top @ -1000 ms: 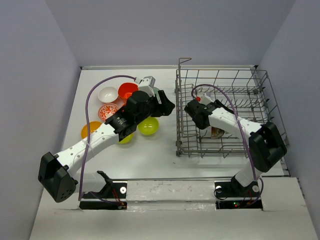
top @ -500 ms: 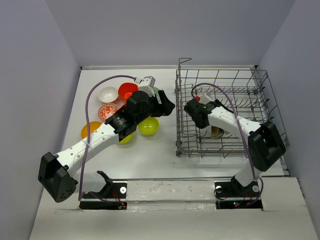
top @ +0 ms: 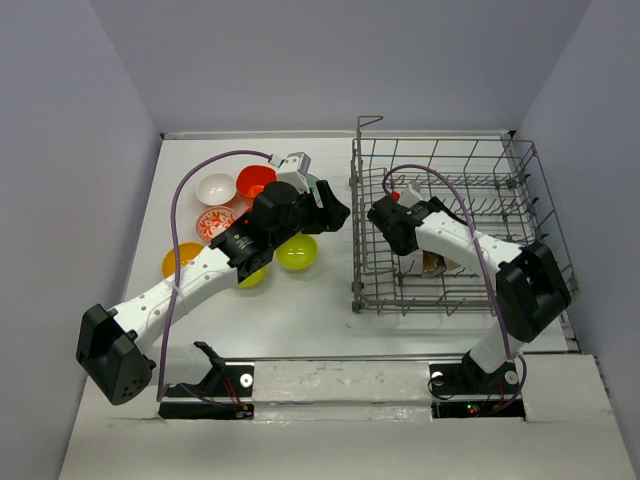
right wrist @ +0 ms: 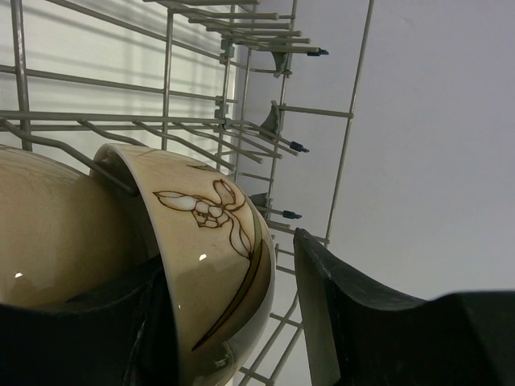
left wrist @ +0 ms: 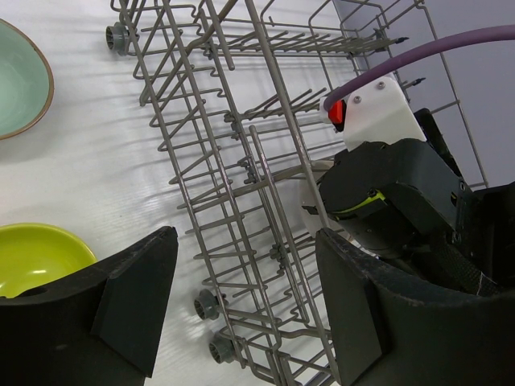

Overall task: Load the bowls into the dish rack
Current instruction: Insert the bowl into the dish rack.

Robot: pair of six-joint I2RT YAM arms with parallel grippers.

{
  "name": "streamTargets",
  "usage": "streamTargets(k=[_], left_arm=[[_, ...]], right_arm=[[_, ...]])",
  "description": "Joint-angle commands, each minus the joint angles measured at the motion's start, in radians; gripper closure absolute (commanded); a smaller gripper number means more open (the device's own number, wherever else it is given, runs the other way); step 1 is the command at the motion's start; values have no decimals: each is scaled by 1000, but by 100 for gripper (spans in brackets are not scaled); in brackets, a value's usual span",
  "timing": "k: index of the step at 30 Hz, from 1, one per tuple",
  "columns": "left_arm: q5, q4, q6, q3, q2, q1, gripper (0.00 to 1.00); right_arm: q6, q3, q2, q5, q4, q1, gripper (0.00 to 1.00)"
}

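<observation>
A large grey wire dish rack [top: 440, 142] has tall grid sides and rows of upright tines. Inside it, toward its near left corner, a glossy cream bowl [right wrist: 209, 257] with a brown flower drawing stands on edge against a tine. Left of the rack and nearest to it lie a lime green bowl [top: 298, 252] and a pale teal bowl [left wrist: 16, 80], both mouth up. Farther left of the rack sit a red-orange bowl [top: 254, 181], a white bowl [top: 216, 188], a red-patterned white bowl [top: 214, 222] and an orange-yellow bowl [top: 178, 259].

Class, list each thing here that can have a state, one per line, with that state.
left pincer, open, empty
right pincer, open around the beige bowl's rim
beige bowl, on edge among the dish rack tines
lime green bowl, upright on the table, not loaded
</observation>
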Motion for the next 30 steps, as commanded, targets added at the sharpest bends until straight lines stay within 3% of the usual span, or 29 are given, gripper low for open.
streamTargets(k=[1, 30], left_arm=[[13, 35, 16, -11, -7, 4, 22], [14, 38, 16, -15, -4, 4, 22]], right_arm=[[14, 41, -9, 8, -38, 8, 45], [26, 13, -97, -11, -66, 17, 44]])
